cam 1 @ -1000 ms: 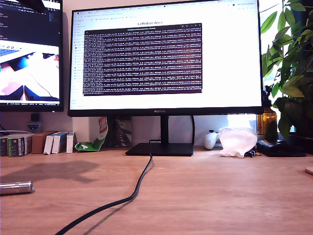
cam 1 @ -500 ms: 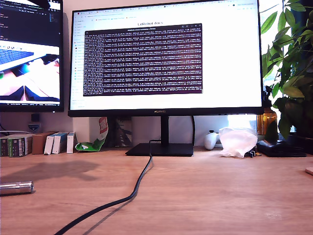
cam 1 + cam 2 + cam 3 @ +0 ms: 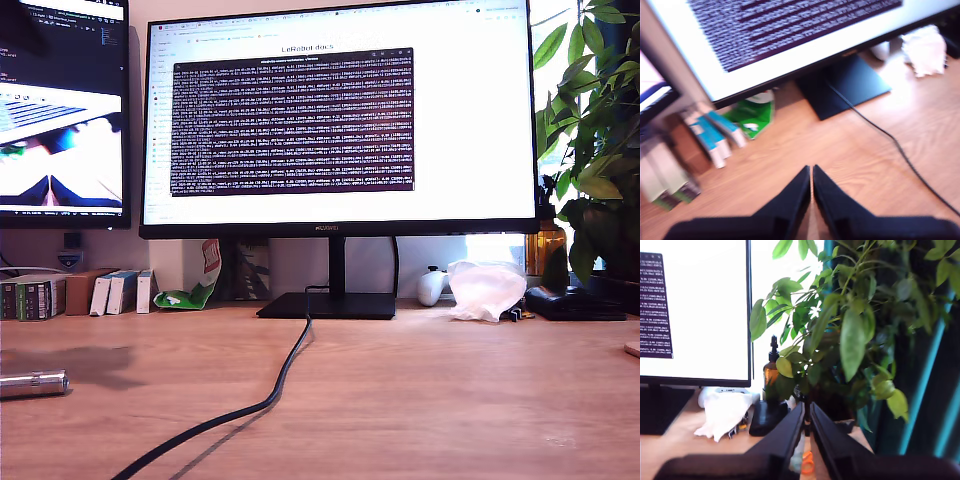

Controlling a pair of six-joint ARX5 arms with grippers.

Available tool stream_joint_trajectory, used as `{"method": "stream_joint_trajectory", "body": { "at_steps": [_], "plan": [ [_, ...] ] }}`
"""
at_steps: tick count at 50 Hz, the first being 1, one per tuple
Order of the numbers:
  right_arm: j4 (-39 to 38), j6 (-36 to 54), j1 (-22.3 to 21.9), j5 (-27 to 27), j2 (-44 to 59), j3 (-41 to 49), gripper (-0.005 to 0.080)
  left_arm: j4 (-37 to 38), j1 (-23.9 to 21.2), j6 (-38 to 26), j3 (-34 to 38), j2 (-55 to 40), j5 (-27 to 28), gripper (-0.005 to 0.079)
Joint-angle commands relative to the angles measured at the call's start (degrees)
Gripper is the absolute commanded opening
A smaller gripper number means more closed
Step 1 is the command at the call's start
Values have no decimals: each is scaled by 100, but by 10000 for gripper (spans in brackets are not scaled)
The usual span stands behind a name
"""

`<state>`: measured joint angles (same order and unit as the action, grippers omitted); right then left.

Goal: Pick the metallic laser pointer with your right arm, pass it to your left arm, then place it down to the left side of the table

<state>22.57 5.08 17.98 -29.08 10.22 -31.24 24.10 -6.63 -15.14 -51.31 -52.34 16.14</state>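
The metallic laser pointer (image 3: pixel 33 383) lies on its side on the wood-grain table (image 3: pixel 430 400), at the exterior view's left edge. It is a short shiny silver cylinder, and nothing touches it. Only a dark arm tip shows in the exterior view, at the top left. In the first wrist view my first gripper (image 3: pixel 811 172) hangs above the table with its black fingers pressed together and nothing between them. My second gripper (image 3: pixel 806 410) is raised and faces the plant; its fingers are also shut on nothing. The pointer is out of view in both wrist views.
A black cable (image 3: pixel 280 385) runs from the monitor stand (image 3: pixel 328 303) across the table towards the front. Small boxes (image 3: pixel 60 293) line the back at the exterior view's left. A crumpled white bag (image 3: pixel 485 288), an amber bottle (image 3: pixel 771 370) and a leafy plant (image 3: pixel 595 130) stand at its right.
A dark arm tip at the exterior view's top left has moved left and down. The shadow on the table near the pointer has shrunk. The pointer has not moved.
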Motion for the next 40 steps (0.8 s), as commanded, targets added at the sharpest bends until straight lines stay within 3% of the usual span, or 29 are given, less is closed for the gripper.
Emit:
{"method": "stream_joint_trajectory", "body": {
  "at_steps": [1, 12, 19, 24, 30, 40],
  "plan": [
    [-442, 26, -39, -2, -37, 219, -11, -227, 70, 37, 326, 127, -13, -19],
    [-881, -105, -39, -20, -37, 702, -11, -756, 101, 284, 1027, 621, -11, -19],
    [-1327, -474, -39, -566, -37, 769, -11, -1161, 96, 566, 1412, 957, -11, -19],
    [-1602, -568, -39, -660, -37, 769, -11, -1263, 92, 765, 1609, 1204, -13, -19],
    [-1578, -522, -37, -634, -37, 772, -11, -1292, 44, 754, 1751, 1497, -11, -19],
    [-1331, -826, -31, -114, -37, 826, -11, -1517, -190, 772, 1945, 1941, -20, -19]
  ]
}}
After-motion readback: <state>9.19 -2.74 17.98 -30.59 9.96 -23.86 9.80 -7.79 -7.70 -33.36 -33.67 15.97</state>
